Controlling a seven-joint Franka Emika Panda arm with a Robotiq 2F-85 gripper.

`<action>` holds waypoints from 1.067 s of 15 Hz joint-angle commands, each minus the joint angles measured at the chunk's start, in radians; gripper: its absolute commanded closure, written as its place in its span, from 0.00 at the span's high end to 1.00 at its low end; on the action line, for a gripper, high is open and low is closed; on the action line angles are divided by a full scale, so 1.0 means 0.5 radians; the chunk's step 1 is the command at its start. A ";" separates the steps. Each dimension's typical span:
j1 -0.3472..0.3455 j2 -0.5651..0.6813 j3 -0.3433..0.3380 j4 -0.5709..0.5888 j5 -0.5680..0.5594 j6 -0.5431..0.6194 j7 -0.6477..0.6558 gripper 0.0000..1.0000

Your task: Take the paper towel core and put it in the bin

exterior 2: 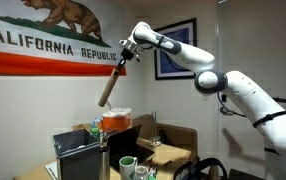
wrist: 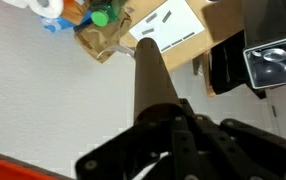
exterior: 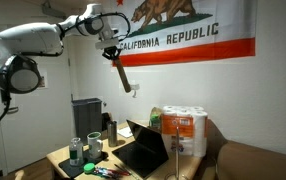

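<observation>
My gripper is high in the air in front of the flag and is shut on the upper end of the paper towel core, a slim brown cardboard tube that hangs tilted below it. Gripper and core show in both exterior views. In the wrist view the core runs away from the jaws toward the table. The bin, tall and dark grey, stands behind the table by the wall, below and to one side of the core. It also shows in an exterior view and in the wrist view.
A wrapped pack of white towel rolls, an open black laptop, small cups and a green-capped bottle stand on the table. A California flag hangs on the wall close behind the arm.
</observation>
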 commanded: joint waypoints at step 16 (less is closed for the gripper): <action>0.528 -0.128 -0.134 -0.068 -0.037 -0.580 0.156 0.03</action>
